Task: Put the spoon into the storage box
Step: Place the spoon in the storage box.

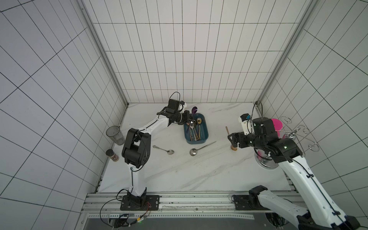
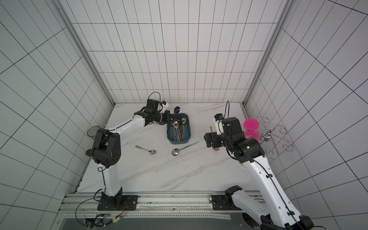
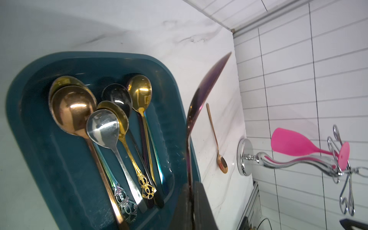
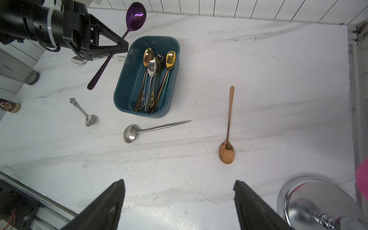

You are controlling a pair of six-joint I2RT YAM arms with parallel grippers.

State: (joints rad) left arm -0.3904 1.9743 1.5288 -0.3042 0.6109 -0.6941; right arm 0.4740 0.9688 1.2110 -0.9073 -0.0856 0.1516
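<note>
While our left end effector pinches the purple spoon by its handle, we see it tilted just beside the storage box. Right end effector gapes wide, empty.

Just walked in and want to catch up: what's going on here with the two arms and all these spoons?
The left gripper is shut on a purple spoon, holding it in the air beside the teal storage box, not yet inside. Several spoons already lie in the box. The right gripper hangs open, holding nothing, over the table near a copper spoon. A long-handled silver spoon and an ornate silver teaspoon also lie loose there.
</note>
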